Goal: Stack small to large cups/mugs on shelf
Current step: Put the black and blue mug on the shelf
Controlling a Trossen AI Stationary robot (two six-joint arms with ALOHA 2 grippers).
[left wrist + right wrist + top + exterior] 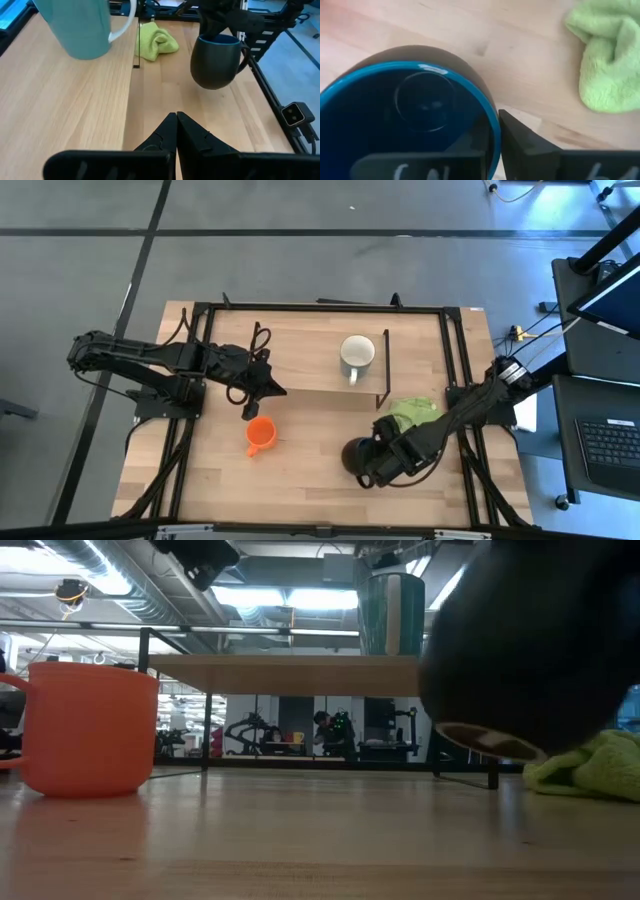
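A small orange mug (pixel 260 435) stands on the table, near the left; it also shows in the low view (pixel 90 725). A teal mug (pixel 357 353) stands upright on the low wooden shelf (pixel 310 365). My right gripper (pixel 372 470) is shut on the dark blue mug (pixel 356 454), which hangs above the table at the near right (pixel 540 640). My left gripper (pixel 250 388) is shut and empty at the shelf's left end, above the orange mug's far side; its fingers (pixel 176 125) touch nothing. My right gripper holds the dark blue mug by its rim and wall (pixel 492 131), one finger inside the mug and one finger (pixel 520 142) outside. The fingers come from above, slanting from the table's right. The mug is lifted clear of the table, its base (pixel 490 742) a little tilted.
A lime-green cloth (pixel 412 415) lies crumpled on the table by the shelf's right end, just beyond the blue mug. The shelf stands on thin black wire legs (pixel 383 375). Bare tabletop lies between the orange mug and the blue mug.
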